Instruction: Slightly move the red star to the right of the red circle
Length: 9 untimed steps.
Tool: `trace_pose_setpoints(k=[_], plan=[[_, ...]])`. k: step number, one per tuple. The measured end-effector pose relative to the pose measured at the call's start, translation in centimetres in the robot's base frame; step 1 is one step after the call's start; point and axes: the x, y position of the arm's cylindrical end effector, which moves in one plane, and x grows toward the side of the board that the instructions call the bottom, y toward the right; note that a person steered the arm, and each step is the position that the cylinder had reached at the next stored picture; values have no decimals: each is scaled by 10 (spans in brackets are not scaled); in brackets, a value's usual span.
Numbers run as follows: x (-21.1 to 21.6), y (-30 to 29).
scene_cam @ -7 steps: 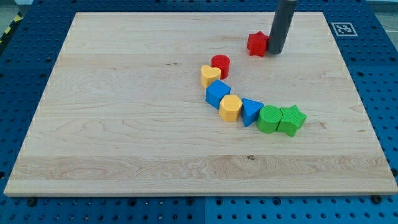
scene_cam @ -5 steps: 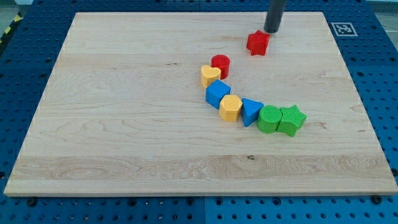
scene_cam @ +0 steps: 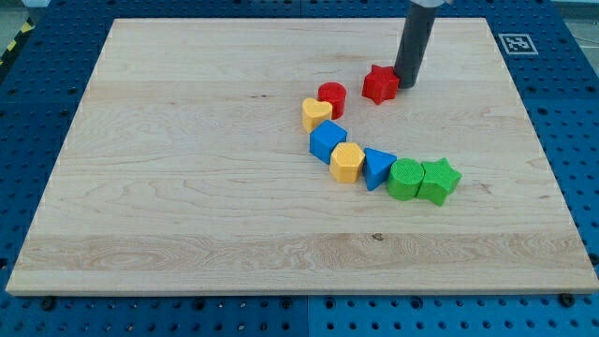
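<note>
The red star (scene_cam: 379,84) lies on the wooden board (scene_cam: 187,168), up and to the right of the red circle (scene_cam: 331,98), with a small gap between them. My tip (scene_cam: 407,82) touches the star's right side, the dark rod rising to the view's top. The red circle sits against the yellow heart (scene_cam: 316,115) at the upper end of a curved row of blocks.
The row runs down and right: blue cube (scene_cam: 328,141), yellow hexagon (scene_cam: 347,162), blue triangle (scene_cam: 377,168), green circle (scene_cam: 405,179), green star (scene_cam: 438,180). A black and white marker (scene_cam: 515,42) sits at the board's top right corner.
My tip went up to the view's top behind the star, then came back down at its right side. The red star has slid down and left, closer to the red circle.
</note>
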Motion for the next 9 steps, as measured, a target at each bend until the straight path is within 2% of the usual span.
trace_pose_setpoints(k=[1,2,4,6,9], plan=[[-23,-24],[-23,-40],[2,-40],[-19,-13],[21,-7]])
